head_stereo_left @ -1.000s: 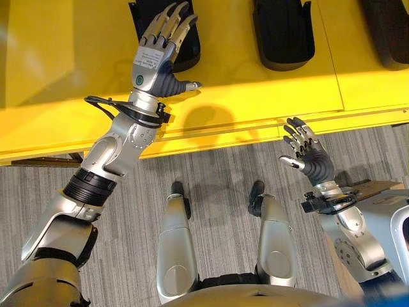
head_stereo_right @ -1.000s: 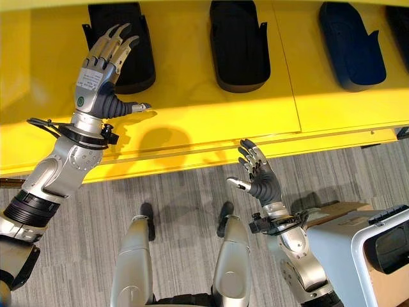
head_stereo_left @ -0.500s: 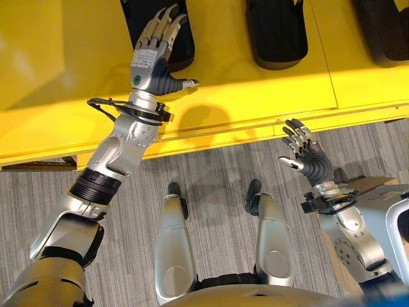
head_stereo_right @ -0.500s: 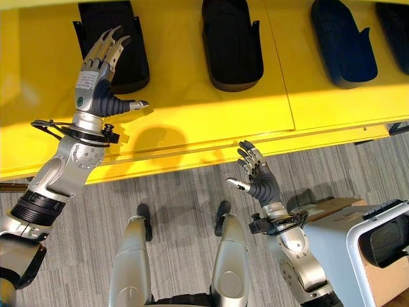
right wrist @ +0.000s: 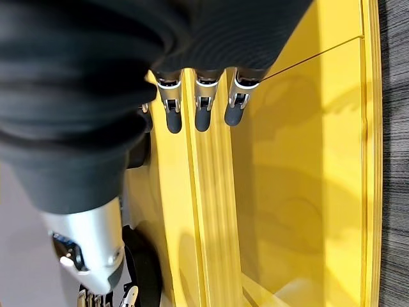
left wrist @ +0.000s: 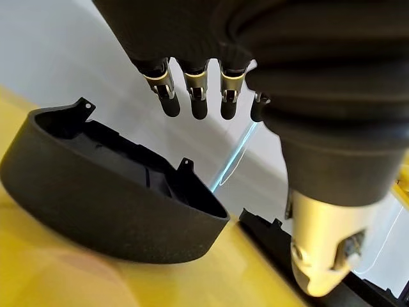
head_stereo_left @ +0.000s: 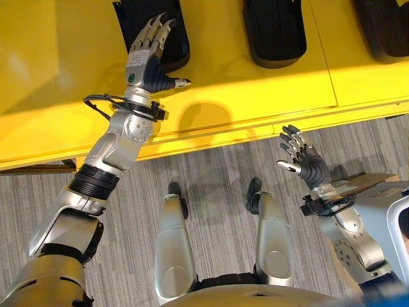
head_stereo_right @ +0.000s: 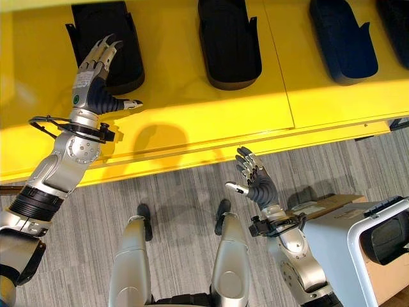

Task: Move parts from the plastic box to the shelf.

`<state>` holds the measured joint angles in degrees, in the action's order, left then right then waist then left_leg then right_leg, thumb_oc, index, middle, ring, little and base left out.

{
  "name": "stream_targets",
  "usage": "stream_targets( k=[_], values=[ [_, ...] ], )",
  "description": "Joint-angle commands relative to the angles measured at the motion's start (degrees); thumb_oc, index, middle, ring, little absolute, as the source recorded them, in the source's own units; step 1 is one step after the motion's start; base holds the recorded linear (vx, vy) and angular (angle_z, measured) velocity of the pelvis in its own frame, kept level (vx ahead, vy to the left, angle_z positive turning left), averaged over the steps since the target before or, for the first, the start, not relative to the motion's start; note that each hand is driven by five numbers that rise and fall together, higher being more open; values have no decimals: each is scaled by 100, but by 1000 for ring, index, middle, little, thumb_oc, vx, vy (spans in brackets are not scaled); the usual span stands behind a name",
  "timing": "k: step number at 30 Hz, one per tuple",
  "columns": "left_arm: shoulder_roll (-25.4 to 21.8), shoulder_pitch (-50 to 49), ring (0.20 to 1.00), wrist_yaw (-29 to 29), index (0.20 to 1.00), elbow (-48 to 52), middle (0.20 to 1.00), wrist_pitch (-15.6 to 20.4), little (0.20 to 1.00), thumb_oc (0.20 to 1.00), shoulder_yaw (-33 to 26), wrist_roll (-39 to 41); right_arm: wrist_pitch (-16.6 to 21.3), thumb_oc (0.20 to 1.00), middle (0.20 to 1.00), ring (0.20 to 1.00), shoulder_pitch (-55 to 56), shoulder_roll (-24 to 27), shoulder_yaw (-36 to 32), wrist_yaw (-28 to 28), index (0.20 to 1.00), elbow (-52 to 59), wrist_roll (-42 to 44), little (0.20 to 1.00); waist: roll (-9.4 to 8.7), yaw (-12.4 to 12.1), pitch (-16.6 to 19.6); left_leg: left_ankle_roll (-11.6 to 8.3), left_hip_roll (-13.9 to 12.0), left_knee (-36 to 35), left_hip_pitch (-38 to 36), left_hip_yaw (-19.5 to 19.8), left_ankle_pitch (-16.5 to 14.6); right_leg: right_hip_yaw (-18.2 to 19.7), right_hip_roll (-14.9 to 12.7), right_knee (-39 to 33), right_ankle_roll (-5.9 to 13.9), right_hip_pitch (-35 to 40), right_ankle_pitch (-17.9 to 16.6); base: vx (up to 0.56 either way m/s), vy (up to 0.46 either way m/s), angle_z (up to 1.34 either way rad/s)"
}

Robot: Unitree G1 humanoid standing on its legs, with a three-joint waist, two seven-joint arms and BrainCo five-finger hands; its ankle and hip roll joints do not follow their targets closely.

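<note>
Left hand [head_stereo_left: 146, 62] farther forward, fingers [left wrist: 199, 96] above black part [left wrist: 96, 192].

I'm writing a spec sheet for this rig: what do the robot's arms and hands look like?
Both arms are silver-grey metal with black ribbed rings at the joints. The left hand and right hand have silver fingers with dark tips and a dark ribbed cover around the thumb's base. The left hand's back carries a pale label and a green round mark.

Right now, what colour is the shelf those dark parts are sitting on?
Bright yellow. The shelf shows best in the right eye view, under the black parts.
</note>
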<state>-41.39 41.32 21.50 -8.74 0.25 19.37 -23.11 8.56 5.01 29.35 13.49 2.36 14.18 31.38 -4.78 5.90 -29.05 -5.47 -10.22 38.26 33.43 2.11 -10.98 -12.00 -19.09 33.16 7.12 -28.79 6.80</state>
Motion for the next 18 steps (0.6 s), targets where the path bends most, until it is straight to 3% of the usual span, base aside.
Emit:
stream_targets(
  k=[1, 18],
  values=[
    [-227, 533, 1000, -58, 1000, -212, 1000, 69, 1000, 1000, -129, 27, 145, 1000, 1000, 1000, 237, -89, -427, -112, 1000, 215, 195, 1000, 63, -54, 225, -238, -434, -404, 132, 17, 623, 265, -360, -121, 283, 678, 60, 0, 0, 0],
    [-1104, 870, 1000, -807, 1000, -111, 1000, 120, 1000, 1000, 209, -174, -14, 1000, 1000, 1000, 403, -51, -500, -381, 1000, 209, 290, 1000, 144, -44, 189, -213, -419, -312, 189, -7, 572, 336, -364, -36, 288, 581, 94, 0, 0, 0]
  ],
)
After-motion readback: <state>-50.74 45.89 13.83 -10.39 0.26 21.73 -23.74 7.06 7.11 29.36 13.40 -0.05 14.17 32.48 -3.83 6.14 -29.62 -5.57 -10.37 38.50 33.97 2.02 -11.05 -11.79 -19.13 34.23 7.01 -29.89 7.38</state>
